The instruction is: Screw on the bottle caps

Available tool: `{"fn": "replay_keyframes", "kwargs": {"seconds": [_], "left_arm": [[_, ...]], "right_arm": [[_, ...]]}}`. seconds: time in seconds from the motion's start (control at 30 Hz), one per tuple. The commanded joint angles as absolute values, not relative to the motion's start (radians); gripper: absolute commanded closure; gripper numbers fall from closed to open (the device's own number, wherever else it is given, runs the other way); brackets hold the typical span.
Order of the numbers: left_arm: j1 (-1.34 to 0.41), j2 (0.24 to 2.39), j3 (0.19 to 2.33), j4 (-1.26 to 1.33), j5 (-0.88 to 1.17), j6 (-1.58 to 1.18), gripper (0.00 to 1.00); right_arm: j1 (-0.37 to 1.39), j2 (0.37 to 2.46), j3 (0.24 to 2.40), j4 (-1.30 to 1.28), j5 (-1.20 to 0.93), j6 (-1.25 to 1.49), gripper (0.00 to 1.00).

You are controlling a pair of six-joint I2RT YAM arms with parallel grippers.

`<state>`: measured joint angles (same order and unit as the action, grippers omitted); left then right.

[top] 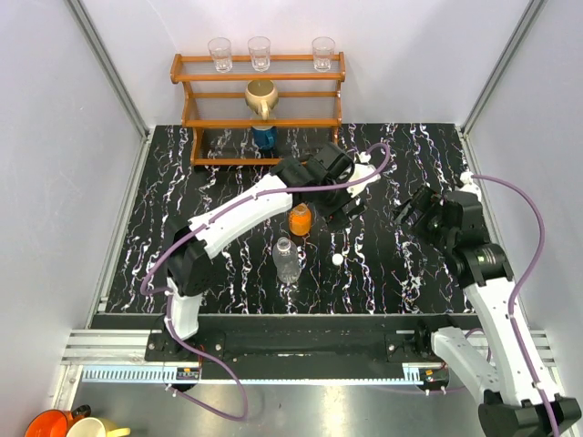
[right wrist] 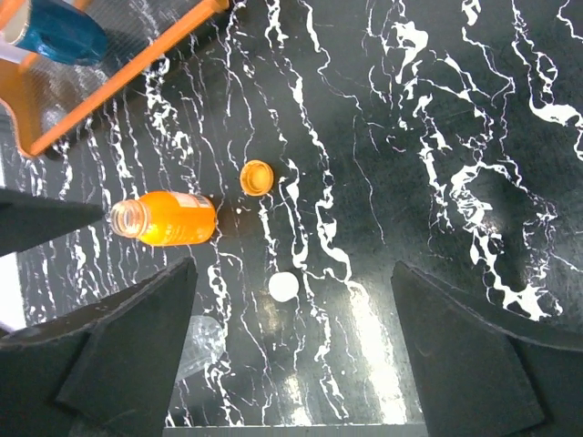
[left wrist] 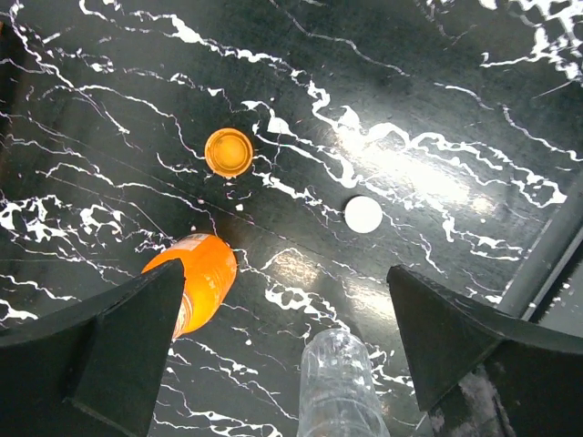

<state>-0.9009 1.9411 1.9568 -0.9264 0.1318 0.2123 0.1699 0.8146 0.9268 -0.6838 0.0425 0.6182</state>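
Note:
The orange bottle (top: 300,219) and the clear bottle (top: 287,259) both stand uncapped near the middle of the black marbled table (top: 228,182). One of the bottle caps, white (top: 338,259), lies to the right of the clear bottle. The orange cap (left wrist: 228,151) lies open side up to the right of the orange bottle (left wrist: 196,278); my left arm hides it in the top view. My left gripper (left wrist: 286,270) hovers open above both bottles, holding nothing. Further right, my right gripper (right wrist: 293,266) also hangs open and empty, with the white cap (right wrist: 283,287) and the orange cap (right wrist: 257,177) off to its left.
A wooden rack (top: 264,91) stands at the back, with three clear glasses (top: 260,52) on top, a tan jug (top: 261,96) and a dark blue container (top: 264,137). White walls close off the sides. Two mugs (top: 64,426) sit off the table at the near left.

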Motion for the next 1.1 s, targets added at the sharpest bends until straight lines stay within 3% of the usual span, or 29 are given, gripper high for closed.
{"fn": "replay_keyframes", "kwargs": {"seconds": [0.0,0.13,0.23,0.4,0.57,0.63,0.9,1.07], "left_arm": [[-0.914,1.979,1.879,-0.773,0.074,0.203,0.04],[-0.931,1.977,1.748,-0.677,0.045,0.192,0.08],[-0.948,1.971,1.669,-0.612,0.041,0.190,0.14],[-0.976,1.968,1.576,-0.526,0.029,0.210,0.42],[-0.983,1.971,1.546,-0.492,0.043,0.216,0.48],[-0.985,1.989,1.549,-0.485,0.043,0.210,0.55],[-0.989,2.045,1.575,-0.491,0.086,0.203,0.57],[-0.989,2.074,1.583,-0.497,0.083,0.207,0.57]], "right_arm": [[0.175,0.651,0.917,-0.715,0.097,0.655,0.08],[0.175,0.491,0.897,-0.689,0.121,0.650,0.23],[0.175,0.453,0.916,-0.704,0.144,0.634,0.26],[0.175,0.472,0.945,-0.726,0.164,0.641,0.33],[0.175,0.446,0.934,-0.713,0.173,0.641,0.36],[0.175,0.443,0.931,-0.709,0.172,0.638,0.36],[0.175,0.459,0.969,-0.709,0.176,0.626,0.36],[0.173,0.445,0.989,-0.710,0.181,0.627,0.30]]}}
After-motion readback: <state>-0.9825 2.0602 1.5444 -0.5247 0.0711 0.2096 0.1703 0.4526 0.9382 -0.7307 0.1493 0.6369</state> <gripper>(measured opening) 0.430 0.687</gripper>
